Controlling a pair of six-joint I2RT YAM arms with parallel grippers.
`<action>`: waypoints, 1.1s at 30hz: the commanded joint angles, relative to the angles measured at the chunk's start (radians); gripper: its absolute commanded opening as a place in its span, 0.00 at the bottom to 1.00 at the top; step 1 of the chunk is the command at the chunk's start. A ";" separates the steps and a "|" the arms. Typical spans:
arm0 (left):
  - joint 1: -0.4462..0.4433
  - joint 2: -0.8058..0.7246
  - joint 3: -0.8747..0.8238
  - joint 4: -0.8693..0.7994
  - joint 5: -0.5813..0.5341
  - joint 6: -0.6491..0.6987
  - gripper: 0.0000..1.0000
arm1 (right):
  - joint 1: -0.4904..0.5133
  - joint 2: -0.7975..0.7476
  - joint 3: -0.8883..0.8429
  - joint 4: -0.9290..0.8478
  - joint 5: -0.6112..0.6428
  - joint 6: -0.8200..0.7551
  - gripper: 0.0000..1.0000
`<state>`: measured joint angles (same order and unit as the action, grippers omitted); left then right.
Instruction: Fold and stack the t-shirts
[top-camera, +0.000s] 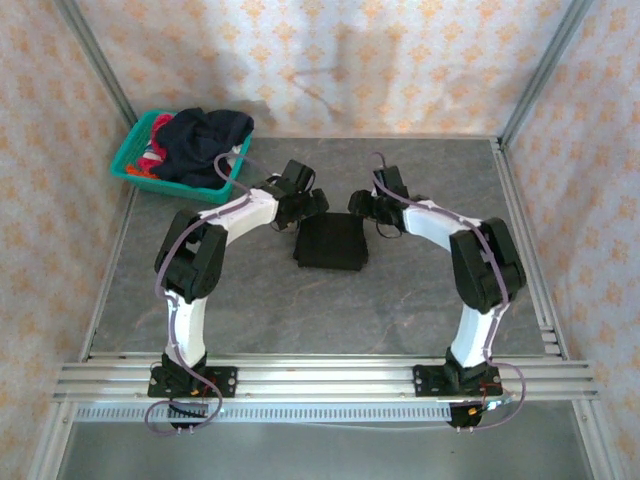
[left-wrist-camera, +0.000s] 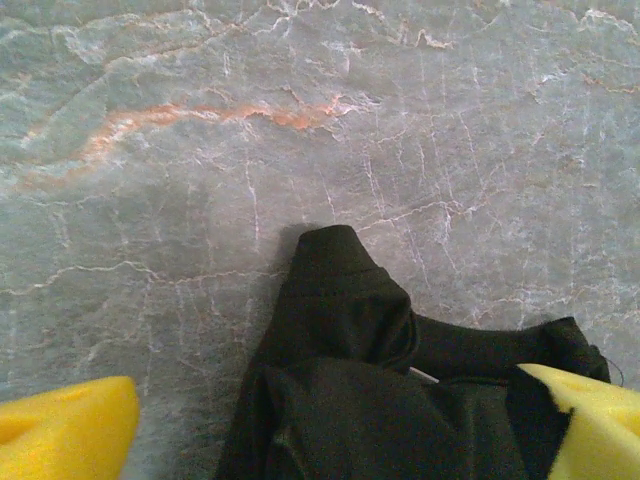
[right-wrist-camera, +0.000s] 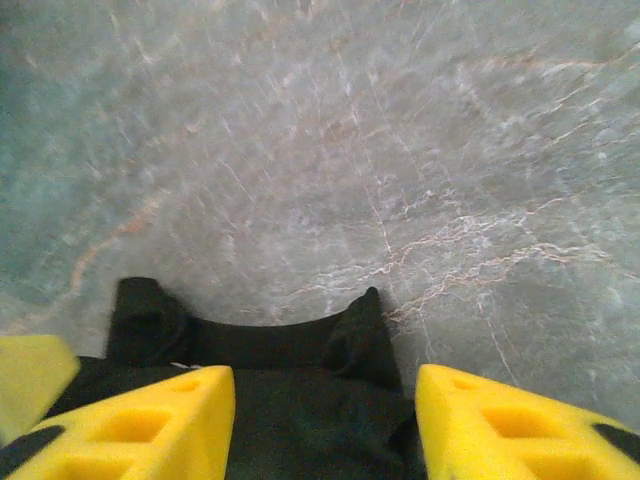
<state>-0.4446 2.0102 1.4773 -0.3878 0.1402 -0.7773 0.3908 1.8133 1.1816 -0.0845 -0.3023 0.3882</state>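
At the far left, note the teal basket (top-camera: 125, 162) in the table's (top-camera: 430, 295) back corner; a dark navy t-shirt (top-camera: 205, 140) and a red-pink t-shirt (top-camera: 152, 158) are heaped inside. The left gripper (top-camera: 318, 204) stands at the far left corner of the folded black t-shirt (top-camera: 332, 245), with its fingers (left-wrist-camera: 65, 430) spread wide and gripping nothing. The black t-shirt lies at table centre. The right gripper (top-camera: 360, 203) stands at its far right corner, jaws partly apart and empty.

Right gripper (right-wrist-camera: 325, 405) with yellow fingers (right-wrist-camera: 500, 420) spread apart over black t-shirt (right-wrist-camera: 270, 345); two cloth corners stick out onto grey marbled table (right-wrist-camera: 350, 150).
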 joint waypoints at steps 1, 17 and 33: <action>0.000 -0.110 -0.023 -0.046 -0.077 0.017 1.00 | 0.009 -0.123 -0.048 0.026 0.048 -0.008 0.57; -0.095 -0.122 -0.118 0.041 -0.021 -0.046 0.24 | 0.102 -0.100 -0.087 0.115 -0.003 0.110 0.53; -0.100 -0.199 -0.219 0.095 -0.108 -0.048 0.35 | 0.157 -0.192 -0.143 0.037 0.109 0.081 0.53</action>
<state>-0.5434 1.9240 1.2778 -0.2867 0.1081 -0.8391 0.5190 1.6814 1.0550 -0.0124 -0.2756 0.4870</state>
